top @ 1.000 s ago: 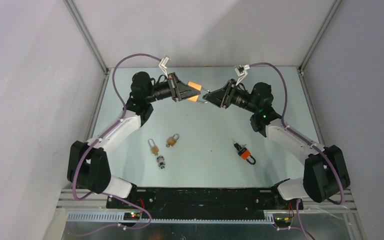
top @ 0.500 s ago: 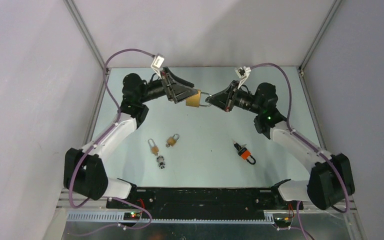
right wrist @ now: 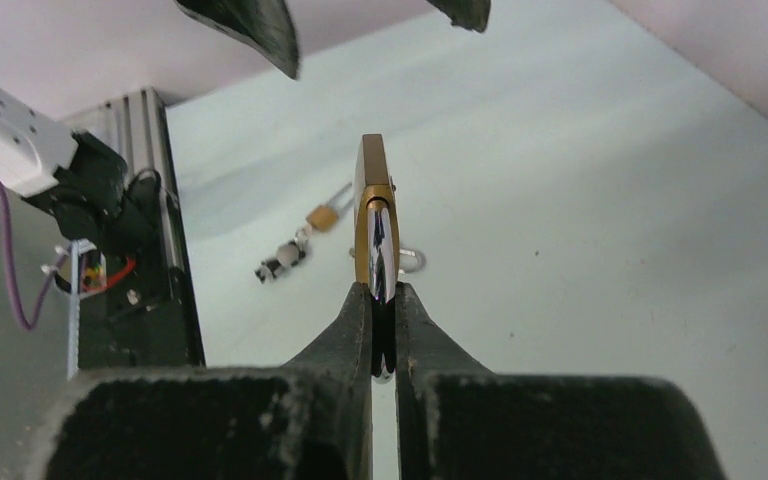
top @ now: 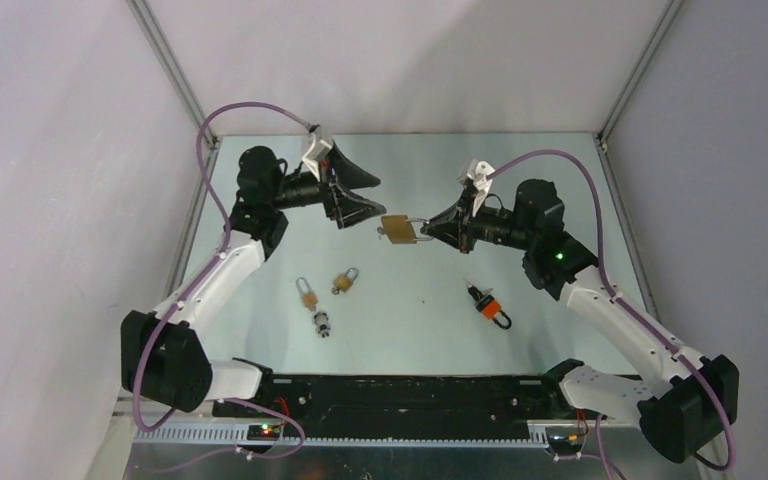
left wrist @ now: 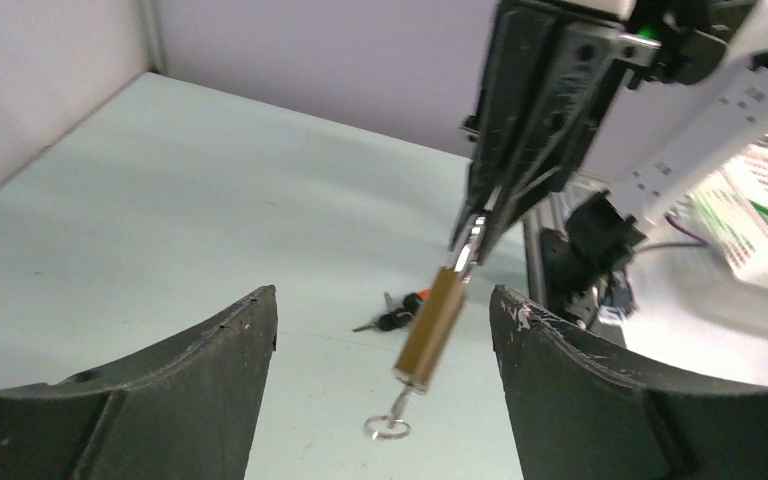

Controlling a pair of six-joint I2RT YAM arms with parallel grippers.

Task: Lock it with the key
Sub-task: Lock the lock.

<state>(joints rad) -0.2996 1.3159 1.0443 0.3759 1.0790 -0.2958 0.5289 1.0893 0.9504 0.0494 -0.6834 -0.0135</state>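
The right jaws are clenched on the steel shackle [right wrist: 383,255] of the brass padlock [top: 398,229]. They hold it in the air above the surface [top: 430,330], its body pointing to 9 o'clock from them. A key [left wrist: 401,403] sticks out of its far end. The left jaws stand released, spread wide at the padlock's 10 o'clock, not touching it.

No readable lettering, number or brand — the brass padlock [top: 399,229] and white cable tags [top: 477,172] too small or blurred
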